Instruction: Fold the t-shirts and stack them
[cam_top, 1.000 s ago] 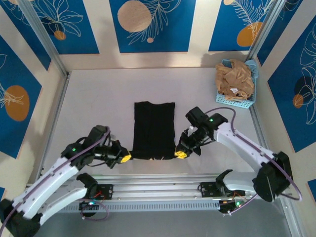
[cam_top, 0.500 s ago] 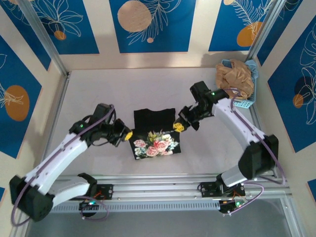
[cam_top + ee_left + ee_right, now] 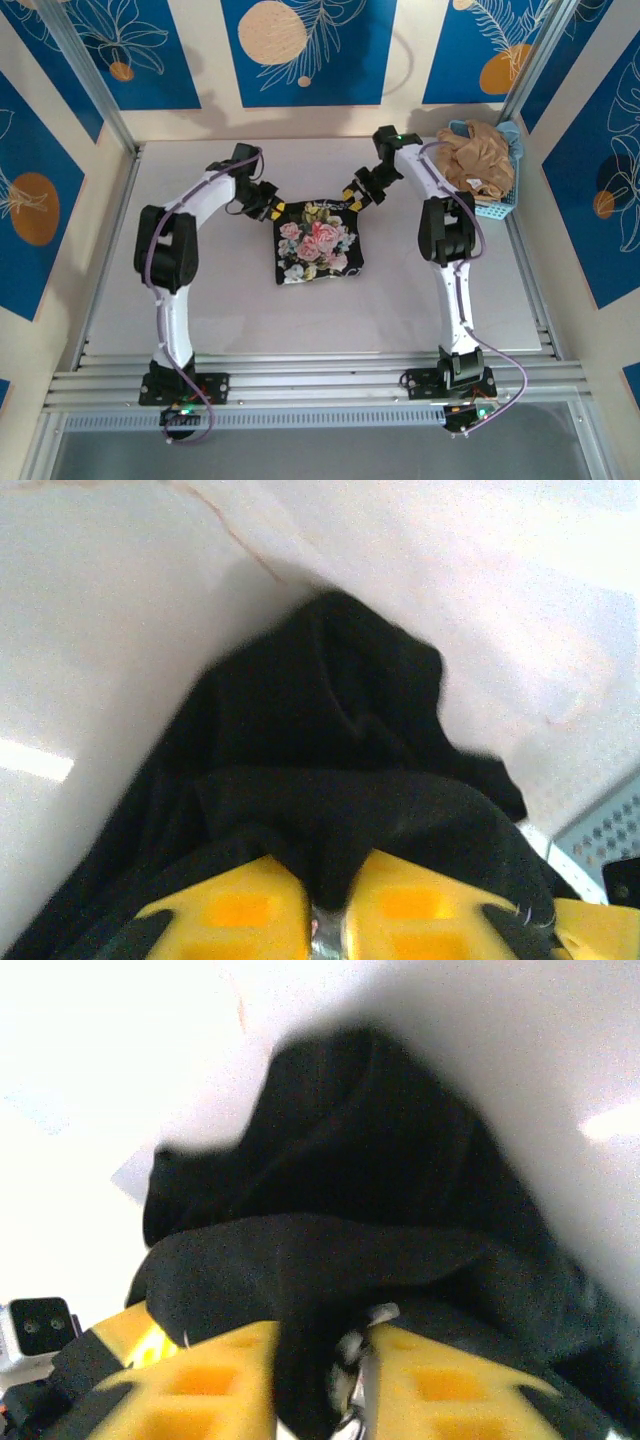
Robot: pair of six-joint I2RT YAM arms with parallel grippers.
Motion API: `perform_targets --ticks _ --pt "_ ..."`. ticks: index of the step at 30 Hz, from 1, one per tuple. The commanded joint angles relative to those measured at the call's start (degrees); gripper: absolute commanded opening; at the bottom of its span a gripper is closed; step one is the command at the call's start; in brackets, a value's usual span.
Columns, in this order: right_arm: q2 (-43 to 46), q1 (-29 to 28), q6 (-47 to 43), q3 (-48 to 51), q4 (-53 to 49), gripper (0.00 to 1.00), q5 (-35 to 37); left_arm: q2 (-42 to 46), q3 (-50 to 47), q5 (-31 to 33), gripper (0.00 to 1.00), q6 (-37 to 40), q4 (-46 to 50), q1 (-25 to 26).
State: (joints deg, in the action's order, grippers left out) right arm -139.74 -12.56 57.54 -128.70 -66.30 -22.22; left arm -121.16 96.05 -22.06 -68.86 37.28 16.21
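The black t-shirt (image 3: 318,243), flat earlier, is being doubled toward the desk's (image 3: 200,300) far edge; its soft, light far corners are being let go by the left claw (image 3: 277,209) and right claw (image 3: 352,196).

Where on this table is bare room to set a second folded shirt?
Bare table left of the black t-shirt, in front of it, and between it and the basket. Crowded: its far edge, being let go by left pincer and right pincer.
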Motion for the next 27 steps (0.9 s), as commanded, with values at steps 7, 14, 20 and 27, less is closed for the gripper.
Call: perform_targets --ticks 7,14,20,27 --pt "6.28 2.63 -7.76 -4.75 -4.95 0.73 3.61 15.15 -2.62 6.71 0.65 7.86 2.80 -0.13" --pt "39.84 0.08 -6.72 37.89 15.25 0.64 1.58 39.24 -33.47 14.50 0.56 -21.52 -11.29 18.50" --pt "66.76 -2.27 -0.93 69.76 35.07 0.68 -4.57 36.30 -43.65 27.26 0.58 -46.08 -30.81 35.68" --pt "75.92 0.55 -1.13 79.67 36.26 0.70 -8.15 23.64 -43.82 33.21 0.73 -60.74 -44.45 42.03"
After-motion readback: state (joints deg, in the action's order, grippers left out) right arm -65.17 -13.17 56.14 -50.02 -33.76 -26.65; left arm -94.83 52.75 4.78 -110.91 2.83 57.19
